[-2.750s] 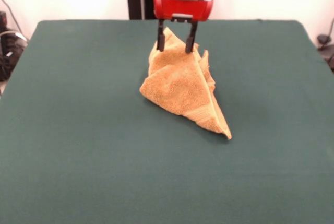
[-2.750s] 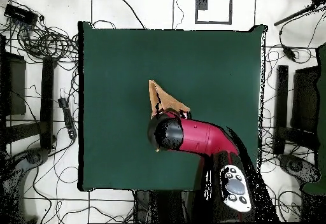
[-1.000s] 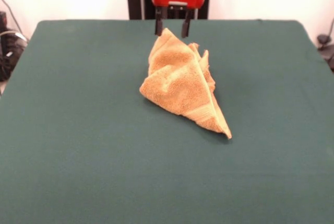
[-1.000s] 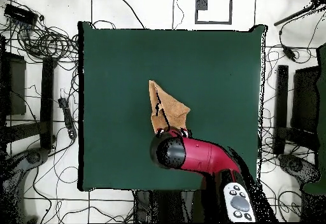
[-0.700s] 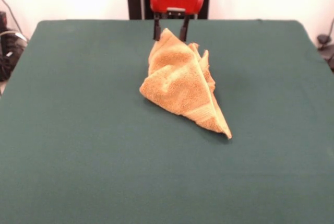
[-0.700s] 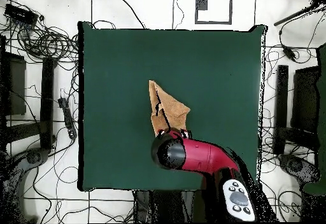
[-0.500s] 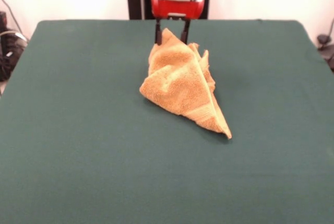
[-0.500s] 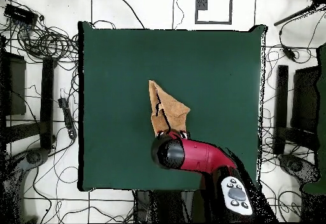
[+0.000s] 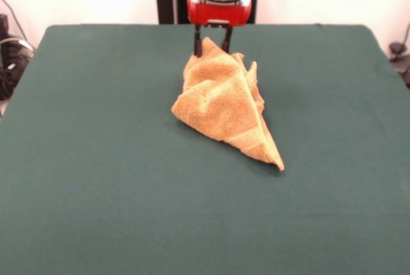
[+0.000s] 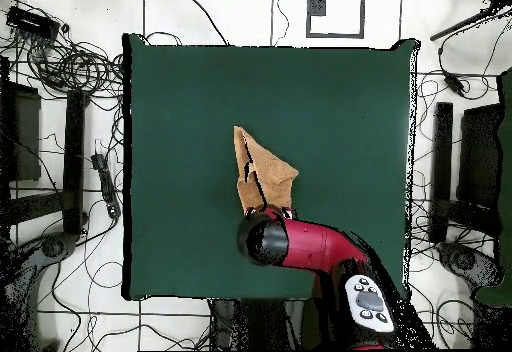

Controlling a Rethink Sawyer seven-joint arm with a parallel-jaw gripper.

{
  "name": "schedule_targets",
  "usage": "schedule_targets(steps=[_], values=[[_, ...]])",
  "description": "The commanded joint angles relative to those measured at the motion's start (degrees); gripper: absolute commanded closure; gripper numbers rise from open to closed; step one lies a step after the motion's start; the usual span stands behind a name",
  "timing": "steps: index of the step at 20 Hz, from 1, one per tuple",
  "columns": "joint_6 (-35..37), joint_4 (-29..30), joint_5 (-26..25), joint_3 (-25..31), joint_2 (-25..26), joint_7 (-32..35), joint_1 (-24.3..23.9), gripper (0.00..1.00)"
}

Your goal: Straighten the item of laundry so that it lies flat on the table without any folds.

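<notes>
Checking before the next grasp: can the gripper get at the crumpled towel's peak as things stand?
Probably yes. The gripper hangs open right at the towel peak, a finger on either side, and nothing else on the green table stands in the way.

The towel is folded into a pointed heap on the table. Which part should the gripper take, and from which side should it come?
Probably the raised corner at the heap's far tip in the front view, taken from above. The towel peaks there in a thin point a pinch can close on, while its lower layers lie broad on the table. The gripper hangs open astride that tip.
</notes>
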Motion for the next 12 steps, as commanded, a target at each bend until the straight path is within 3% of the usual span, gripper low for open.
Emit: schedule_targets(steps=[1,12], values=[[-1.87,0.06,-1.08,4.37,-0.33,7.22,0.68,1.00],[-2.10,0.46,-0.79,3.96,-0.88,7.89,1.03,1.00]])
